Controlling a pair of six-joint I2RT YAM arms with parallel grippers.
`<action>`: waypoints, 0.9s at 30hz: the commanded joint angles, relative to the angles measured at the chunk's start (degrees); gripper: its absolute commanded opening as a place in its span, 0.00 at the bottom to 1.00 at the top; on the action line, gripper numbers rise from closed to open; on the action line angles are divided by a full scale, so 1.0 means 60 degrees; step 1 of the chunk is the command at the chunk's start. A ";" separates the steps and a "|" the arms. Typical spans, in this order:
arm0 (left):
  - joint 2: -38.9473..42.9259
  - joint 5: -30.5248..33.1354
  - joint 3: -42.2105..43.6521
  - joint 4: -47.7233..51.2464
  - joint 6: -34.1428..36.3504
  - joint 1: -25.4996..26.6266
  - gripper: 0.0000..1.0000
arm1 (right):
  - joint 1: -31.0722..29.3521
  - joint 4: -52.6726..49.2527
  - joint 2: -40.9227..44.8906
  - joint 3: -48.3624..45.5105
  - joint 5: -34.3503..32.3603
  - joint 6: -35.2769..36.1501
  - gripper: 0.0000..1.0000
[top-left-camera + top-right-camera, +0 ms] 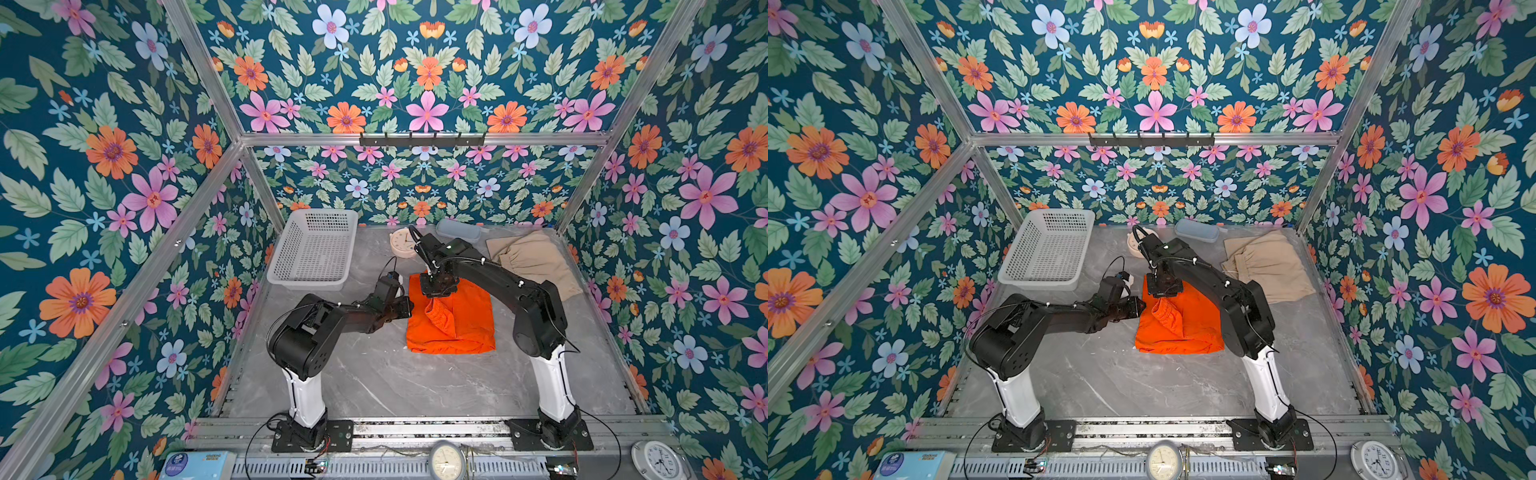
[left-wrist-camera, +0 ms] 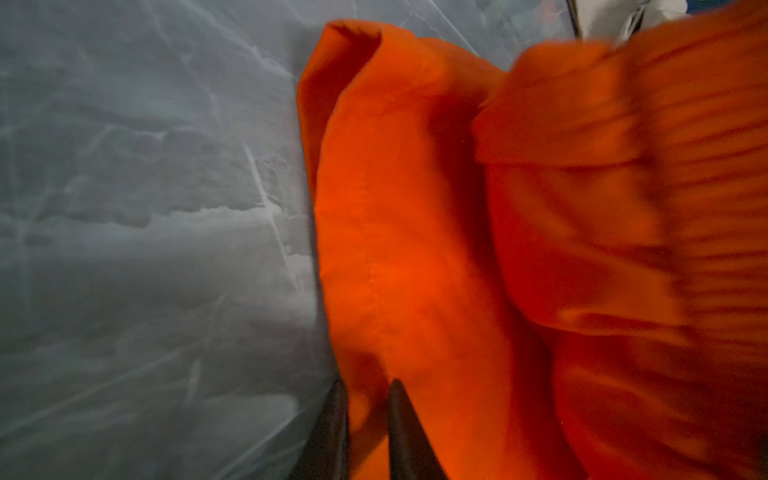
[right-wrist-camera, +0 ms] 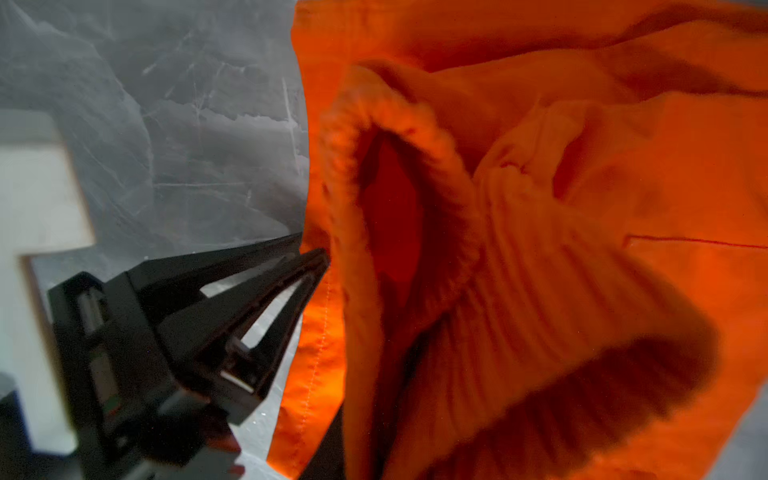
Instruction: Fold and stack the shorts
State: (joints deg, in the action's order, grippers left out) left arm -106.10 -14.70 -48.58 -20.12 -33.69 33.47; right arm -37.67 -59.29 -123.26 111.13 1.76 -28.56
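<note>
The orange shorts [image 1: 453, 322] lie partly folded in the middle of the table in both top views. Their gathered waistband [image 3: 436, 232] stands up in a loop under my right gripper [image 1: 434, 294], which hangs over the shorts' far left corner. Cloth hides its jaws; only one dark finger [image 3: 328, 453] shows. My left gripper [image 2: 368, 386] is at the shorts' left edge, fingers nearly together but opening, with nothing pinched between them; the right wrist view shows the left gripper [image 3: 318, 253] too. The beige shorts [image 1: 536, 264] lie loosely spread at the back right.
A white plastic basket [image 1: 316, 249] stands at the back left of the grey marble table [image 1: 374, 374]. A small round clock [image 1: 402, 241] and a grey case [image 1: 457, 230] lie along the back wall.
</note>
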 commanded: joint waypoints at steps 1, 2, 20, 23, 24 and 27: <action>0.0227 0.0485 0.0009 0.0873 -0.0071 -0.0081 0.30 | -0.0050 0.0362 -0.0231 0.0158 0.1093 -0.0393 0.51; 0.0395 0.0589 0.0024 0.1019 -0.0129 -0.0134 0.34 | -0.0050 0.0514 -0.0153 0.0101 0.1295 -0.0422 0.56; 0.1470 -0.1276 -0.0134 0.0887 -0.1104 -0.0214 0.59 | 0.5551 0.5532 0.5653 -0.8038 0.6553 -0.0195 0.68; 0.0876 -0.1225 -0.0411 0.1086 -0.1079 -0.0148 0.58 | 0.6329 0.5668 0.5630 -0.8794 0.6768 0.0329 0.68; 0.0725 -0.1065 -0.0490 0.1251 -0.1099 -0.0144 0.57 | 0.6525 0.5777 0.5529 -0.9013 0.6824 0.0434 0.68; 0.0399 -0.0757 -0.0609 0.1616 -0.1080 -0.0144 0.56 | 0.6848 0.5846 0.4931 -0.9378 0.6921 0.0430 0.68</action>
State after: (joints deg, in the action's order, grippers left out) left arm -102.80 -20.56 -51.59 -12.16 -40.14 32.62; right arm 2.50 -26.55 -91.96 55.94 40.51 -27.92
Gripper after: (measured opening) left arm 0.561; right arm 0.682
